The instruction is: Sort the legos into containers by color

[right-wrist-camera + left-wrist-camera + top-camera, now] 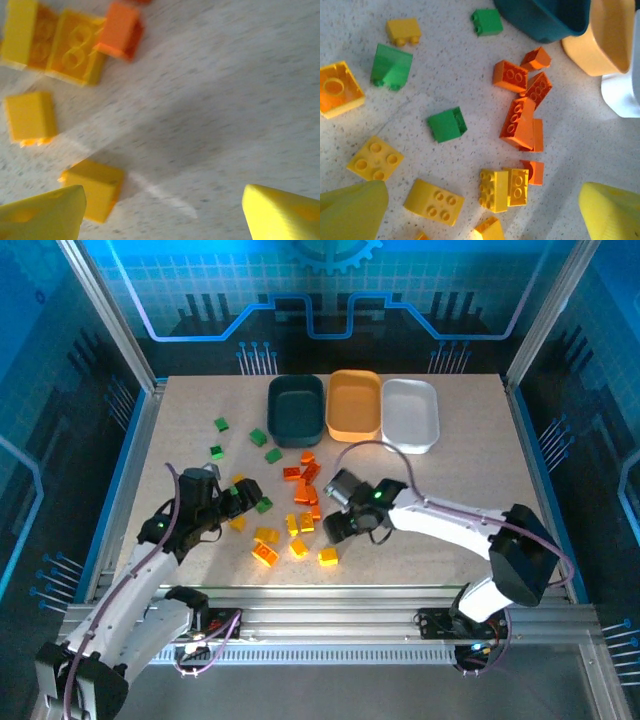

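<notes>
Green, red-orange and yellow legos lie loose mid-table, the red-orange cluster [303,480] in the centre. At the back stand three containers: teal [296,410], orange [354,405] and white [410,415]. My left gripper [238,502] hovers open over the left side of the pile. In the left wrist view its jaws [482,215] stand wide with yellow bricks [503,189] below them. My right gripper [336,508] is open just right of the pile. Its wrist view shows the right gripper [162,215] over bare table, a yellow brick [95,189] beside its left finger [42,215].
Green bricks [221,424] are scattered toward the back left. A metal frame rail [330,590] runs along the near table edge. Blue side walls close in the left and right edges.
</notes>
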